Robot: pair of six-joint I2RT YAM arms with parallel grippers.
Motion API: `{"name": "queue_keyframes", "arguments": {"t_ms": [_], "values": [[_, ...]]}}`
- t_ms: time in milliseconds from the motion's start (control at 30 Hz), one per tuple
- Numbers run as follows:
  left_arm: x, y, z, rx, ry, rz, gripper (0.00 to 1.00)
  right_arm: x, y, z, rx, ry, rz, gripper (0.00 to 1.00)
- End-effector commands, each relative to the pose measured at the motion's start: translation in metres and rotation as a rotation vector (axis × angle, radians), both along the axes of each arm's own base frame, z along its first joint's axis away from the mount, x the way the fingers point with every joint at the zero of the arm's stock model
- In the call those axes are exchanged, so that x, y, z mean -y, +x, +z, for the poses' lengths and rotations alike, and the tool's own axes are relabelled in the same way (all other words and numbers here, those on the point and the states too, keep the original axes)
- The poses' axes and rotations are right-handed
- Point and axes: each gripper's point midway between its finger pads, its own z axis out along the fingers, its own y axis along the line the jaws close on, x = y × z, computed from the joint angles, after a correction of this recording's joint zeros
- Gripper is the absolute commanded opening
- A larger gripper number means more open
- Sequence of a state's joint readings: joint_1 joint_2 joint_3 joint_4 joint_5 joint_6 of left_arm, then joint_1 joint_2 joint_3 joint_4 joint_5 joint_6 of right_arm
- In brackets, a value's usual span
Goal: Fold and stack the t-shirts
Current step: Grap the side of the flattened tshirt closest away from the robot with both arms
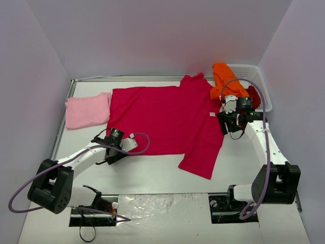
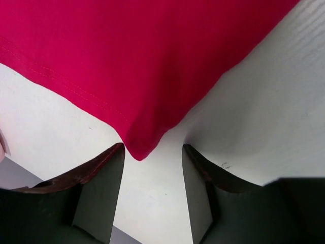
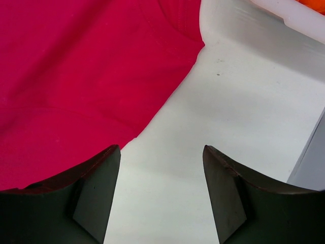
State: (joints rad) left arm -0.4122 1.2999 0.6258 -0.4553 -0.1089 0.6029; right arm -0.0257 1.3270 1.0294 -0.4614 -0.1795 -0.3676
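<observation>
A large crimson-magenta t-shirt [image 1: 167,119] lies spread flat mid-table. My left gripper [image 1: 112,138] sits at its near-left hem corner. In the left wrist view the shirt [image 2: 142,61] fills the top, and its corner tip reaches just between the open fingertips of the left gripper [image 2: 152,152] without being pinched. My right gripper [image 1: 227,123] is open at the shirt's right edge. In its wrist view the right gripper [image 3: 161,152] is over bare table, with the shirt [image 3: 76,76] to its left. A folded pale pink t-shirt [image 1: 87,111] lies far left. An orange t-shirt [image 1: 223,79] and a dark red t-shirt [image 1: 255,96] are at the basket.
A white mesh basket [image 1: 259,76] stands at the back right corner, and its rim [image 3: 299,18] shows in the right wrist view. Grey walls close in the table on three sides. The arm bases and cables occupy the near edge.
</observation>
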Motion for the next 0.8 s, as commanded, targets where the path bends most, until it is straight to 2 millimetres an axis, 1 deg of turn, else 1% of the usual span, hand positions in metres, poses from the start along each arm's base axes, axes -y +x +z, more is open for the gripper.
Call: {"name": "queue_keyframes", "arguments": {"t_ms": [0, 67, 167, 200, 267, 300, 367, 400, 633, 700, 733, 767], "values": [[0.005, 0.01, 0.003, 0.035, -0.01, -0.011, 0.47, -0.002, -0.003, -0.006, -0.018, 0.02, 0.003, 0.62], [0.004, 0.012, 0.001, 0.038, -0.001, -0.004, 0.47, -0.002, -0.003, -0.007, -0.021, 0.02, 0.005, 0.62], [0.001, 0.014, -0.003, 0.033, 0.019, 0.007, 0.4, -0.002, -0.002, -0.007, -0.026, 0.022, 0.004, 0.62], [-0.001, 0.014, -0.004, 0.033, 0.026, 0.012, 0.35, -0.002, -0.002, -0.007, -0.026, 0.022, 0.004, 0.62], [-0.002, 0.015, -0.006, 0.025, 0.033, 0.018, 0.31, -0.002, -0.001, -0.008, -0.027, 0.021, 0.004, 0.62], [-0.003, 0.015, -0.007, 0.019, 0.039, 0.017, 0.25, -0.001, -0.001, -0.008, -0.028, 0.019, 0.003, 0.62], [-0.003, 0.015, -0.008, 0.016, 0.045, 0.02, 0.22, -0.001, -0.001, -0.008, -0.027, 0.016, 0.002, 0.62], [-0.005, 0.015, -0.008, 0.012, 0.052, 0.022, 0.18, -0.001, -0.001, -0.008, -0.027, 0.016, 0.002, 0.62], [-0.007, 0.015, -0.005, 0.015, 0.06, 0.025, 0.11, -0.002, -0.002, -0.01, -0.036, 0.022, 0.008, 0.62], [-0.006, 0.017, -0.003, 0.021, 0.056, 0.028, 0.08, -0.003, -0.002, -0.009, -0.034, 0.025, 0.015, 0.62], [-0.006, 0.017, -0.002, 0.02, 0.054, 0.035, 0.04, -0.004, -0.002, -0.008, -0.031, 0.026, 0.023, 0.62], [-0.006, 0.017, -0.001, 0.02, 0.052, 0.04, 0.02, -0.006, -0.003, -0.006, -0.03, 0.031, 0.033, 0.62]]}}
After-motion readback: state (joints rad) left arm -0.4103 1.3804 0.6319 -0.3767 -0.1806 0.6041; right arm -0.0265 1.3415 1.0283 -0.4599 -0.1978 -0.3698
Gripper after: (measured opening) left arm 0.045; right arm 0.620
